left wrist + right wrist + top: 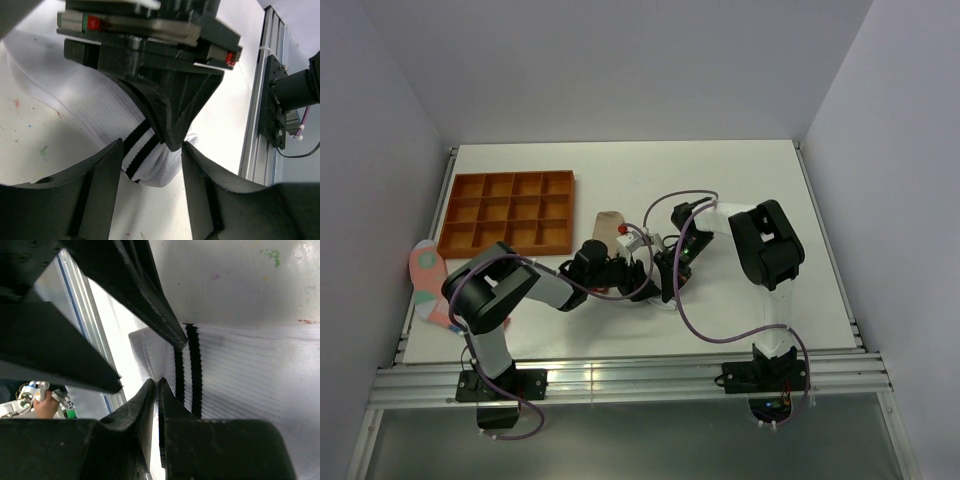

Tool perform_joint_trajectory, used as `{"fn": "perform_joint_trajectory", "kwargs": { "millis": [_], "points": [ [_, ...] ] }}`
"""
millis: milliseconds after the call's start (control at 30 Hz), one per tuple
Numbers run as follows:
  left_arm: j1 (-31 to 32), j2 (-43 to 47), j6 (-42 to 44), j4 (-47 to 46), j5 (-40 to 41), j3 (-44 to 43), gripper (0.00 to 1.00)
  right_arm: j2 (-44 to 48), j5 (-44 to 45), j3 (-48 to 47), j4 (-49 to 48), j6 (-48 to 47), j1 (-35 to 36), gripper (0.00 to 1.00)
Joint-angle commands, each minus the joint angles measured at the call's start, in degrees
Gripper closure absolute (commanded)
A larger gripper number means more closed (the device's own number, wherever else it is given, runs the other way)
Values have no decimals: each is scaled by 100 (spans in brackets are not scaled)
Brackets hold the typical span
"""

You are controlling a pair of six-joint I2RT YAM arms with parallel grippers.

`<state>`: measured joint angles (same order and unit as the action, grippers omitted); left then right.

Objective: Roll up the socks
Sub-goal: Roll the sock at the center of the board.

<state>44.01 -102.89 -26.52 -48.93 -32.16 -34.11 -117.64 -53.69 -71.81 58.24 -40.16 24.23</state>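
Observation:
A white sock [75,100] with two black cuff stripes [194,370] lies flat on the table. My right gripper [157,385] is shut on the edge of its cuff, and its fingers [170,120] reach down in the left wrist view. My left gripper [151,160] stands open, its fingers on either side of the pinched cuff without touching it. From above, both grippers [638,268] meet at mid-table and hide this sock. A beige sock [609,222] lies just behind them. A pink and green sock [425,275] lies at the table's left edge.
An orange compartment tray [515,175] stands at the back left of the table. An aluminium rail [620,380] runs along the near edge, also seen as the rail [255,125] to the right in the left wrist view. White walls enclose the table.

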Motion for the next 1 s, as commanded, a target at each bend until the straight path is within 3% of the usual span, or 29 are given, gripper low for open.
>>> {"fn": "perform_joint_trajectory", "kwargs": {
  "millis": [0,967],
  "points": [
    [29,-108,235,-91,-88,-149,45,-30,-124,-228,170,-36,-32,100],
    [29,-319,218,-38,-317,-140,51,14,-19,-246,-67,298,-111,100]
  ]
}}
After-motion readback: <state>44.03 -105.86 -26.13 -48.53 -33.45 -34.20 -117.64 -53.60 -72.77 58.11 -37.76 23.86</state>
